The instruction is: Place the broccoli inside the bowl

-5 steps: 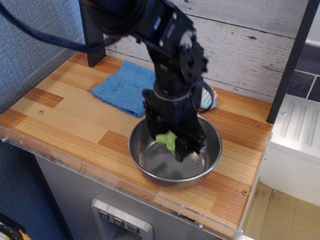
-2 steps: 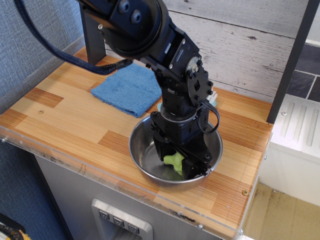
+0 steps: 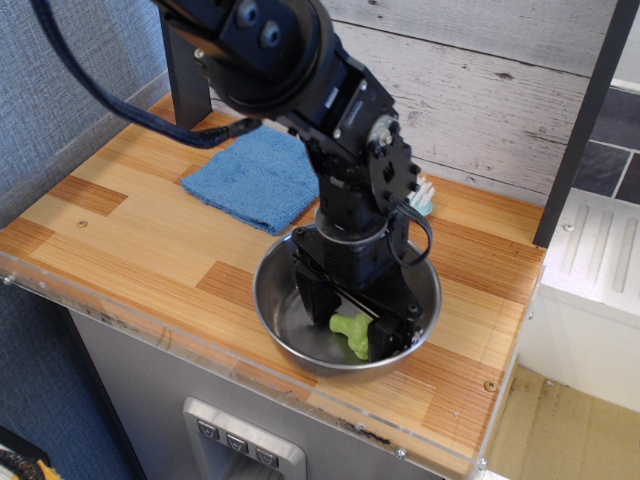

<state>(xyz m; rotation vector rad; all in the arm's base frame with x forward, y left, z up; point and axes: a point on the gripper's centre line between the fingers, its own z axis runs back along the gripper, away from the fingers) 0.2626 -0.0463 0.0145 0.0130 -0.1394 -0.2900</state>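
On the wooden counter (image 3: pixel 150 240), a blue cloth (image 3: pixel 255 175).

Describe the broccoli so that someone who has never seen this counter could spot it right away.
Find the wooden counter and the big shiny steel bowl near its front edge, with the black arm reaching into it. The broccoli lies in the bowl between the fingers of the end effector. It is the only small lime-green piece there, unlike the blue cloth behind.
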